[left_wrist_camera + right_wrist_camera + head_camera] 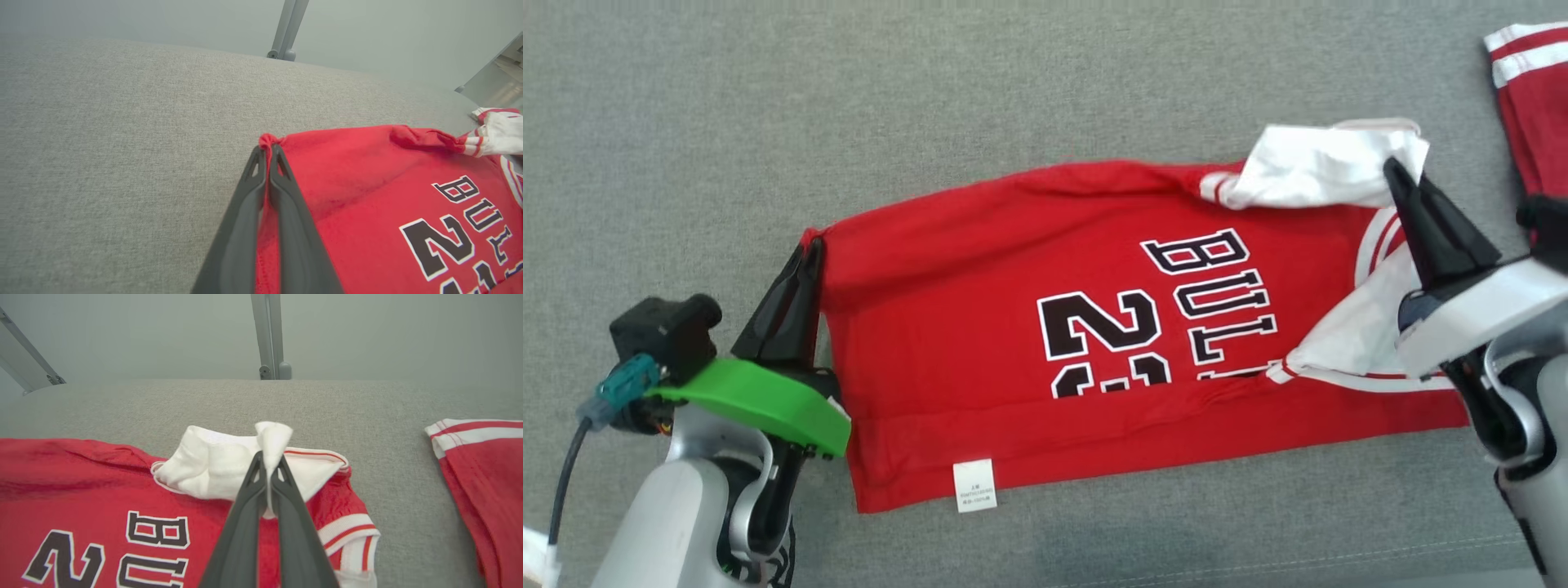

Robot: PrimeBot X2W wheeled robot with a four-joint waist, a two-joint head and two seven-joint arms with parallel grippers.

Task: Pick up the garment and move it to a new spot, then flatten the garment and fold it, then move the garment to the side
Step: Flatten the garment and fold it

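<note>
Red jersey (980, 327) lay partly folded, mid-surface (727, 106). Far hem corner was clamped in the left pincer (809, 245), white shoulder cloth in the right pincer (1395, 170). Both bites looked thin. Judged risk: one slips under tension and the fold skews. Second red garment (1531, 106) lay near and might snag.

Matt red cloth garment (1013, 286), rough grey upholstery (686, 122)
</note>
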